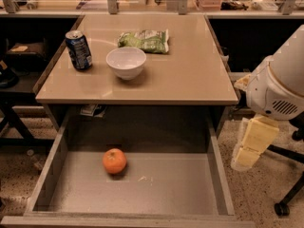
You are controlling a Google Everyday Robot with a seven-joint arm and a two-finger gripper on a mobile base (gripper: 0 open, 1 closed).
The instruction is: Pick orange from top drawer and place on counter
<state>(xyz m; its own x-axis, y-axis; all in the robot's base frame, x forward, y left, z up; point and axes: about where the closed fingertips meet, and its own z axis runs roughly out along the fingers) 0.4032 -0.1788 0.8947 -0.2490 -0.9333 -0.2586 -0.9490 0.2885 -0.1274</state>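
A wide grey top drawer (180, 194) stands pulled open. The orange (114, 161) rests on the drawer's bottom, left of its middle and nearer its back, touching no wall. The robot's pale yellow hand (254, 144) hangs outside the drawer's right wall, apart from it, beneath a white arm housing (280, 84). The hand is spread, and it holds nothing. Above the drawer's back, the beige surface (190, 70) carries a white bowl (126, 63), a blue can (79, 50) and a green bag (144, 41).
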